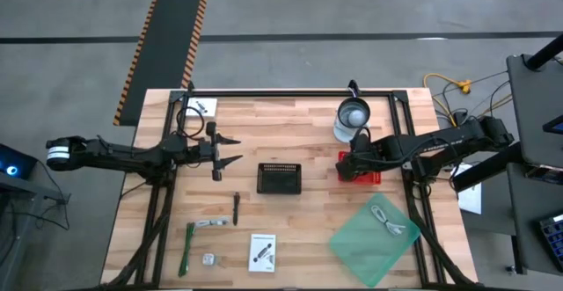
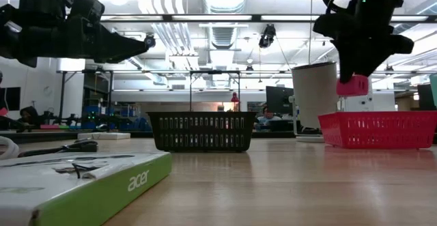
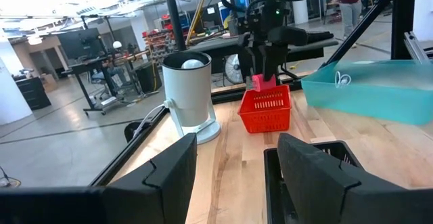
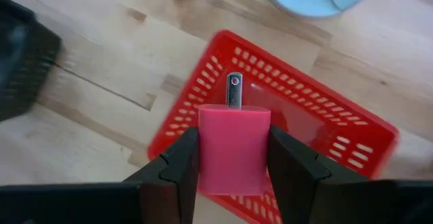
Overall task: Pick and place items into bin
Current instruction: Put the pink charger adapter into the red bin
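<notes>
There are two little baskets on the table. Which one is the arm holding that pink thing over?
The red basket, on the right side near the white canister. The right end effector holds the pink plug above it; the black basket sits mid-table, apart.

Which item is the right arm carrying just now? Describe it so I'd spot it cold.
Find the red basket on the table's right side, beside the white cylinder. Directly above it, the right gripper clamps a pink block, the only pink thing, with a metal prong on its end.
</notes>
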`<state>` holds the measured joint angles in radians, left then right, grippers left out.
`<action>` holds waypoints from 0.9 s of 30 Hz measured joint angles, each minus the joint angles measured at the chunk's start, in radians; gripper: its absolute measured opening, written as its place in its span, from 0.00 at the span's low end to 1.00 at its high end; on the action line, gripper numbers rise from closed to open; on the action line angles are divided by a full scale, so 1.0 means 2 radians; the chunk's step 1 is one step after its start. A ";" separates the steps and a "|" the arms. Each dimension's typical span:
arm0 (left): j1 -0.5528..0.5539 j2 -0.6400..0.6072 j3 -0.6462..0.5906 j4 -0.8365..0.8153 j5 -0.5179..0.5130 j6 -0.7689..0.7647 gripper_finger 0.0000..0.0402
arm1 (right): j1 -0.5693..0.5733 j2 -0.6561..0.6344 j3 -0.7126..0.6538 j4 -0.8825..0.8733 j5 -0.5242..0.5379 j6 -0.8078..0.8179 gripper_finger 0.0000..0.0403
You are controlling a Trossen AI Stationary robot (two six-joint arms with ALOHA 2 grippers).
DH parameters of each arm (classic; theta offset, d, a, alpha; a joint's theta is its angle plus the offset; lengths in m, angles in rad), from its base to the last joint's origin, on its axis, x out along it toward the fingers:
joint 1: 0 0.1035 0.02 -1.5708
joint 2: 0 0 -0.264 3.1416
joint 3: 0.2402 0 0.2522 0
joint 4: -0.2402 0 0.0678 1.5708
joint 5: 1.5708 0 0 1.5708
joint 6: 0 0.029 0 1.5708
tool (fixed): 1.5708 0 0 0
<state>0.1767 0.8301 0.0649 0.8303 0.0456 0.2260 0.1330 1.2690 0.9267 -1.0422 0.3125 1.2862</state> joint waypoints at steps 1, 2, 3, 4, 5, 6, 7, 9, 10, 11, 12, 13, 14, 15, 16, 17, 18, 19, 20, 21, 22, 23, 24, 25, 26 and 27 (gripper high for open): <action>0.000 0.000 0.000 0.000 0.000 0.000 0.48 | 0.000 0.000 0.000 -0.007 -0.001 0.005 0.32; 0.000 0.000 0.000 0.000 0.000 0.000 0.48 | 0.000 0.000 0.000 -0.014 -0.002 0.013 0.32; 0.000 0.000 0.000 0.000 0.000 0.000 0.48 | 0.000 0.000 0.000 -0.023 -0.004 0.022 0.32; 0.000 0.000 0.000 0.000 0.000 0.000 0.48 | 0.000 0.000 0.000 -0.033 -0.005 0.031 0.32; 0.000 0.000 0.000 0.000 0.000 0.000 0.48 | 0.000 0.000 -0.001 -0.040 -0.007 0.037 0.32; 0.000 0.000 0.000 0.000 0.000 0.000 0.48 | 0.000 0.000 -0.001 -0.044 -0.011 0.040 0.32; 0.000 0.000 0.000 0.000 0.000 0.000 0.48 | 0.000 0.000 -0.002 -0.044 -0.012 0.042 0.32; 0.000 0.000 0.000 0.000 0.000 0.000 0.48 | 0.000 0.000 -0.004 -0.044 -0.013 0.048 0.32; 0.000 0.000 -0.001 0.000 0.000 0.002 0.48 | 0.000 0.000 -0.006 -0.044 -0.013 0.051 0.32; 0.000 0.000 -0.001 0.000 0.000 0.008 0.48 | 0.000 0.000 -0.009 -0.044 -0.013 0.053 0.32; 0.000 0.000 -0.001 0.000 0.000 0.011 0.48 | 0.000 0.000 -0.013 -0.044 -0.013 0.056 0.32; 0.000 0.000 -0.001 0.000 0.000 0.011 0.48 | 0.000 0.000 -0.017 -0.044 -0.015 0.059 0.32; 0.000 0.000 -0.001 0.000 0.000 0.012 0.48 | 0.000 0.000 -0.023 -0.044 -0.019 0.063 0.32; 0.000 0.000 -0.001 0.000 0.000 0.012 0.48 | 0.000 0.000 -0.028 -0.044 -0.024 0.066 0.32; 0.000 0.000 -0.001 0.000 0.000 0.012 0.48 | 0.000 0.000 -0.034 -0.043 -0.028 0.068 0.32; 0.000 0.000 -0.001 0.000 0.000 0.012 0.48 | 0.000 0.000 -0.040 -0.042 -0.032 0.071 0.32; 0.000 0.000 -0.001 -0.001 0.000 0.012 0.48 | 0.000 0.000 -0.045 -0.041 -0.036 0.075 0.32; 0.000 0.000 -0.001 0.000 0.000 0.012 0.48 | 0.000 0.000 -0.049 -0.041 -0.039 0.078 0.33; 0.000 0.000 -0.001 0.000 0.000 0.012 0.48 | 0.000 0.000 -0.051 -0.040 -0.041 0.080 0.33; 0.000 0.001 -0.001 0.000 0.000 0.012 0.48 | 0.000 0.000 -0.053 -0.040 -0.041 0.081 0.33; 0.000 0.001 -0.001 0.000 0.000 0.012 0.48 | 0.000 0.000 -0.054 -0.040 -0.041 0.081 0.33; 0.000 0.000 -0.001 0.000 0.000 0.012 0.48 | 0.000 0.000 -0.056 -0.039 -0.040 0.081 0.33; 0.000 0.000 -0.001 0.000 0.000 0.012 0.48 | 0.000 0.000 -0.058 -0.038 -0.040 0.081 0.33; 0.000 0.000 -0.001 0.000 0.000 0.012 0.48 | 0.000 0.000 -0.060 -0.038 -0.039 0.083 0.33; 0.000 0.000 -0.001 0.000 0.000 0.012 0.48 | 0.000 0.000 -0.063 -0.037 -0.039 0.087 0.33; 0.000 0.000 -0.001 0.000 0.000 0.012 0.48 | 0.000 0.000 -0.066 -0.036 -0.039 0.092 0.33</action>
<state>0.1767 0.8303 0.0628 0.8295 0.0456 0.2504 0.1328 1.2690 0.7953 -1.1149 0.2342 1.4710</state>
